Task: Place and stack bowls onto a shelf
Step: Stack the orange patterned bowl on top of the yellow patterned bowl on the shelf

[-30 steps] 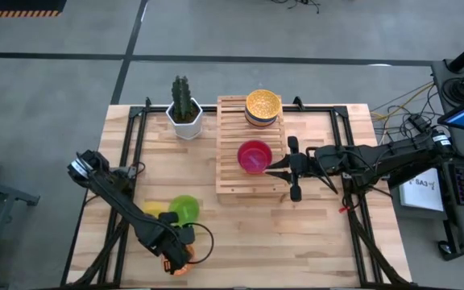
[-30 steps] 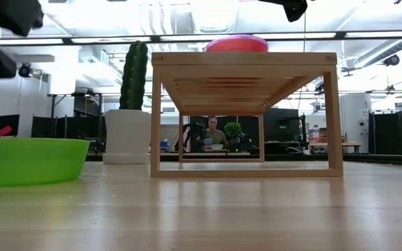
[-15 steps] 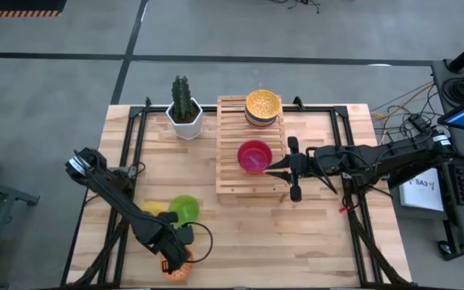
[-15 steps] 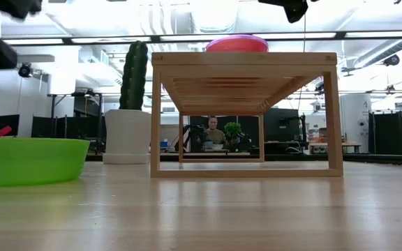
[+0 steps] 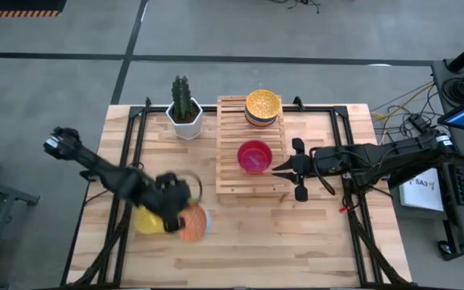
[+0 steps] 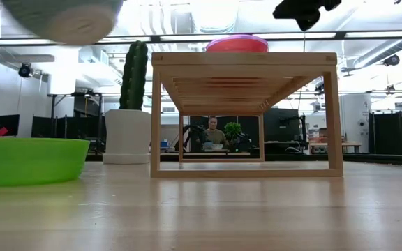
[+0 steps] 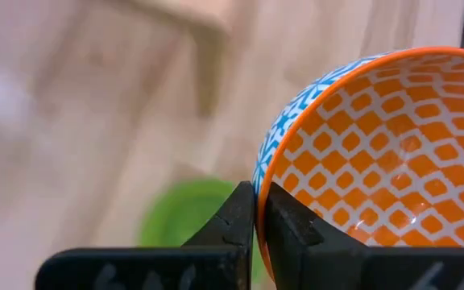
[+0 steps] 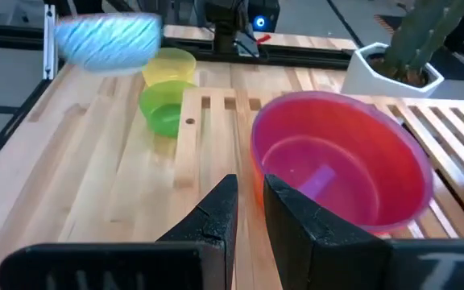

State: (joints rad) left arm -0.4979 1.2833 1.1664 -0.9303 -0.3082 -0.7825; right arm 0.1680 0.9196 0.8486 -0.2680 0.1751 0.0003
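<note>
Orange lattice-patterned bowl point(image 7: 377, 161) hangs pinched by its rim in our left gripper point(image 7: 258, 211), above the table's left half. We should carry it level toward the slatted wooden shelf point(image 5: 232, 153). Our right gripper point(image 5: 295, 171) waits beside it, fingers narrow.

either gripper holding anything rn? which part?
Left gripper pinches the orange lattice-patterned bowl by its rim, one finger inside and one outside. Right gripper holds nothing, beside the shelf.
</note>
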